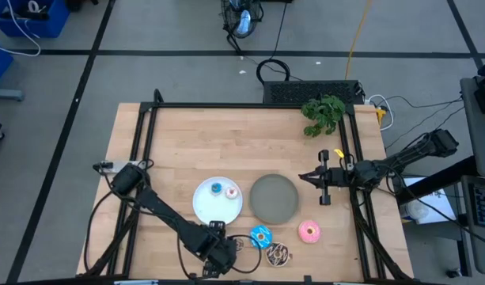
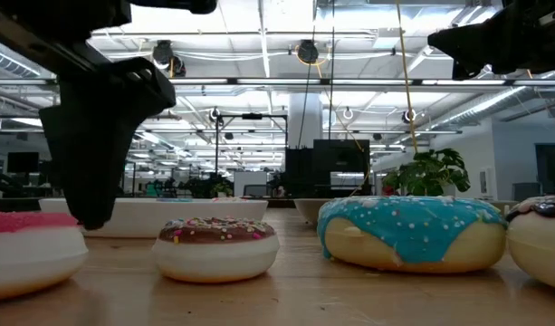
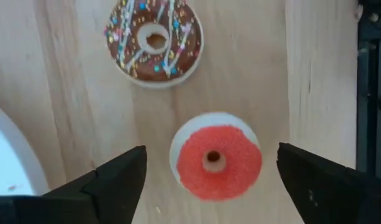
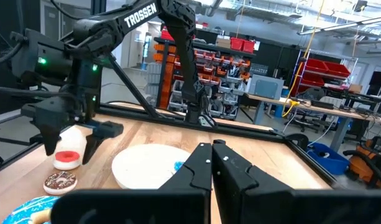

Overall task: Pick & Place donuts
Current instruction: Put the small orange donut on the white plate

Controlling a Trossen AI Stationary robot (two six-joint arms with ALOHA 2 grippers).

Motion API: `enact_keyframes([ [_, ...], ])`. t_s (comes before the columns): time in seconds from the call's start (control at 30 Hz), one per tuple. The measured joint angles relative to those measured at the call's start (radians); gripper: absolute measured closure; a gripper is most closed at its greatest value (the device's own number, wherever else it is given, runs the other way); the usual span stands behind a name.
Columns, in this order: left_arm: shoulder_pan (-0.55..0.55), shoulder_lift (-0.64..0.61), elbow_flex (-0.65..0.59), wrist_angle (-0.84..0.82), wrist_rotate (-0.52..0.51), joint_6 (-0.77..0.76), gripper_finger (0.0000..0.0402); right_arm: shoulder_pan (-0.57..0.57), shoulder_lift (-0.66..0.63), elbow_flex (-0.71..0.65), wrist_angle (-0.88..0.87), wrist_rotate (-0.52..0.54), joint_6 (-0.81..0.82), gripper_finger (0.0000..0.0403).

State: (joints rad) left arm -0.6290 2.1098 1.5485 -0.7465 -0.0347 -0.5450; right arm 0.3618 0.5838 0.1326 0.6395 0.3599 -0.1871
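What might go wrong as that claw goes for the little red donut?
The left tool is open, one finger on either side of the red donut. An off-centre squeeze might squirt the small ring out, perhaps over the table edge close by. A finger could also nudge the brown sprinkled donut nearby. The right tool waits beside the grey plate.

**Colours and patterns observed**

Pale wooden table [image 1: 226, 150], light grain, edged by a black frame. Round white plate [image 1: 204, 207] carrying one tiny blue donut [image 1: 217, 188] and one tiny pale pink donut [image 1: 232, 191]. Round plain grey plate [image 1: 274, 198]. Small red-topped donut on white base [image 3: 215, 157]. Chocolate-iced donut [image 3: 154, 40] with white stripes and multicoloured sprinkles. Blue-iced larger donut [image 2: 411, 232], white-speckled. Pink larger donut [image 1: 309, 231]. Both tools black: left tool [image 3: 209, 180], right tool [image 4: 214, 163].
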Motion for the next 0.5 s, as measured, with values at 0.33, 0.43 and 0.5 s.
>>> enact_keyframes([
  [0.33,0.007,-0.004,-0.076,0.067,0.002,-0.011,0.0101,0.000,0.000,0.000,0.000,0.000,0.010,0.0403],
  [0.43,0.008,-0.004,-0.077,0.067,0.002,-0.010,0.0117,0.000,0.000,0.000,0.000,0.000,0.011,0.0403],
  [0.5,0.011,-0.004,-0.077,0.067,0.002,-0.010,0.0132,0.000,0.000,0.000,0.000,0.000,0.011,0.0403],
])
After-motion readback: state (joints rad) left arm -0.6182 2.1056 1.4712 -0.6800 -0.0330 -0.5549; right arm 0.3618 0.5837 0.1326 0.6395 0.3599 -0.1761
